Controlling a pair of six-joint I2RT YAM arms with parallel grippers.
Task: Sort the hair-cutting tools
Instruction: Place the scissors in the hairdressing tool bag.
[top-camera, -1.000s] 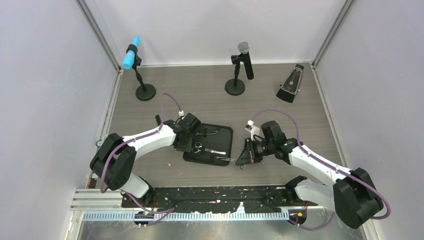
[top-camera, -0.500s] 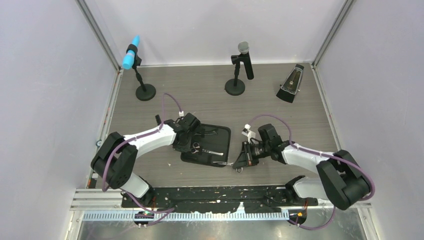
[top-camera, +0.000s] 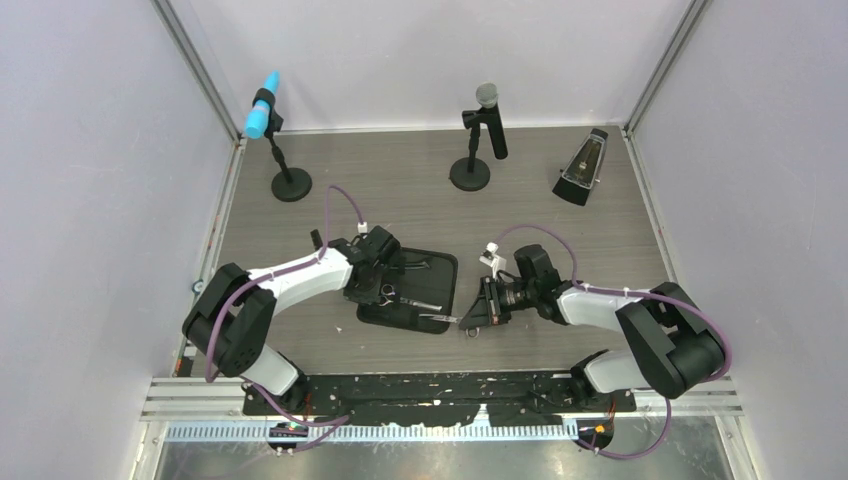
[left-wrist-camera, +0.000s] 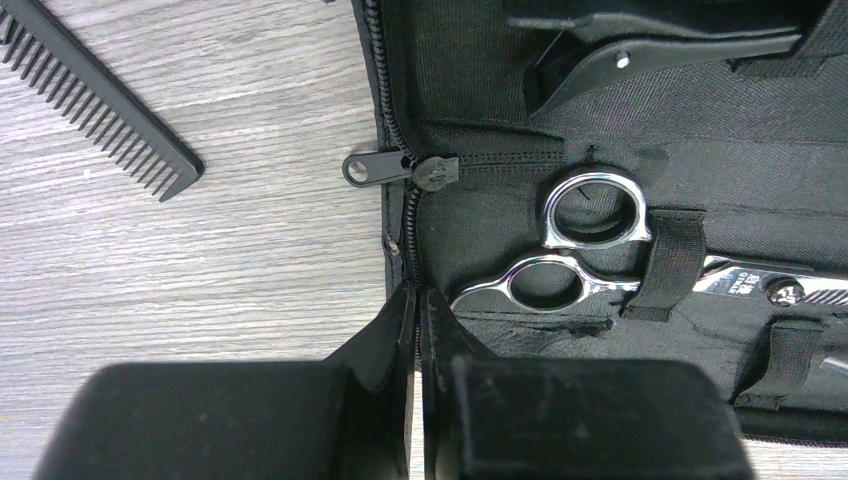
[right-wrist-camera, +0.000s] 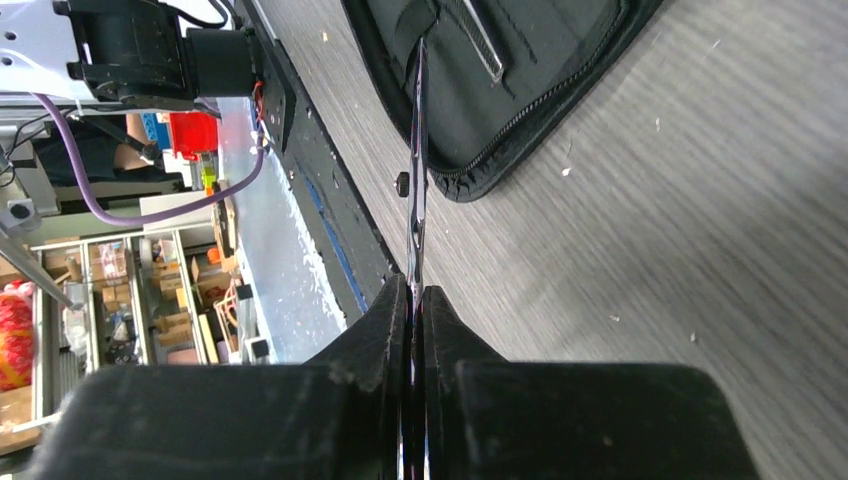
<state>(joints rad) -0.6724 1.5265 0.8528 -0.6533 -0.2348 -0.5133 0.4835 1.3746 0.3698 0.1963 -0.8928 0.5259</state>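
Pinching silver scissors (right-wrist-camera: 412, 230) in my right fingers (right-wrist-camera: 388, 325), blades pointing straight ahead over the zip case (right-wrist-camera: 560, 60); left fingers (left-wrist-camera: 388, 340) press together at its zipper.

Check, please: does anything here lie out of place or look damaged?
The comb lies on the table, outside the open case, to its left in the left wrist view. One pair of scissors is strapped inside; the right gripper holds the second scissors. Nothing looks spilled or damaged.
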